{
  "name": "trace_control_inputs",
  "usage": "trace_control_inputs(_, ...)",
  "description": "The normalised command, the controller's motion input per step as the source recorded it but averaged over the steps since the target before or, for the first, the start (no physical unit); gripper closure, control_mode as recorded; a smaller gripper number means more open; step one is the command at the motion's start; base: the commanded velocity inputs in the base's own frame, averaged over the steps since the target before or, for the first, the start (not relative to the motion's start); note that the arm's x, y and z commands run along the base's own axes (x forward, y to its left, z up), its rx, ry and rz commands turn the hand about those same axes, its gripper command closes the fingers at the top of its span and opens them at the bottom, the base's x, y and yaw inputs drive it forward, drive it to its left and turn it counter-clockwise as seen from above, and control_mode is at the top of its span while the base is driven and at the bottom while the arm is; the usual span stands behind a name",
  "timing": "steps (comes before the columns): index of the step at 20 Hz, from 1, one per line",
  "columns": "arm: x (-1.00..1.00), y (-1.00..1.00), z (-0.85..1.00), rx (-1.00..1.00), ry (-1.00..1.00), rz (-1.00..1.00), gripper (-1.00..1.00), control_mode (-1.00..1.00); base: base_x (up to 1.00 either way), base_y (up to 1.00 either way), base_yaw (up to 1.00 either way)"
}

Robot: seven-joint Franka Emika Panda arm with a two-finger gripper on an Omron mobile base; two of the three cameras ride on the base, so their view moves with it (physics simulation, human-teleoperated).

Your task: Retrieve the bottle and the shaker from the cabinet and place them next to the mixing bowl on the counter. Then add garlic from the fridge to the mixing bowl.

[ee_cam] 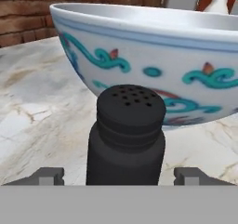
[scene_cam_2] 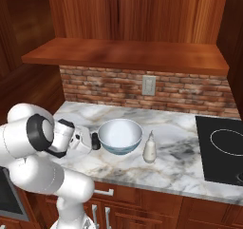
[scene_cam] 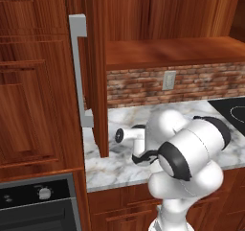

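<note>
The black shaker (ee_cam: pixel 126 135) stands upright on the marble counter (scene_cam_2: pixel 180 166), right against the left side of the mixing bowl (scene_cam_2: pixel 119 135). My gripper (ee_cam: pixel 121 176) is open, one fingertip on each side of the shaker and neither touching it. In the right base view the shaker (scene_cam_2: pixel 95 141) sits between my hand and the bowl. The cream-white bottle (scene_cam_2: pixel 150 147) stands just right of the bowl. The cabinet door (scene_cam: pixel 99 81) hangs open at the left, its grey bar handle (scene_cam: pixel 79 72) facing me. My arm hides the bowl in the left base view.
A black cooktop (scene_cam_2: pixel 222 149) lies at the counter's right end. A brick backsplash with a wall outlet (scene_cam_2: pixel 149 85) runs behind, under a wooden shelf (scene_cam_2: pixel 128 54). An oven (scene_cam: pixel 38 201) sits low at the left.
</note>
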Motion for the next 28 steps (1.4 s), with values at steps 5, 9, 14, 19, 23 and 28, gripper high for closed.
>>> trace_control_inputs(5,-0.18,0.00,0.00,0.01,-0.01,0.00,-1.00,-1.00,0.00,0.00,0.00)
trace_control_inputs(9,-0.23,0.00,0.18,0.03,-0.05,0.00,-1.00,-1.00,0.00,0.00,0.00)
trace_control_inputs(14,-0.25,0.00,0.48,0.04,-0.03,0.00,-1.00,-1.00,0.00,0.00,0.00)
trace_control_inputs(19,-0.21,0.00,0.54,0.01,0.00,0.02,-1.00,-1.00,0.00,0.00,0.00)
trace_control_inputs(23,-0.16,0.00,0.46,0.00,0.00,0.08,-1.00,-1.00,0.00,0.00,0.00)
trace_control_inputs(28,-0.06,-0.04,0.42,0.00,0.00,0.10,-1.00,-1.00,0.00,0.00,0.00)
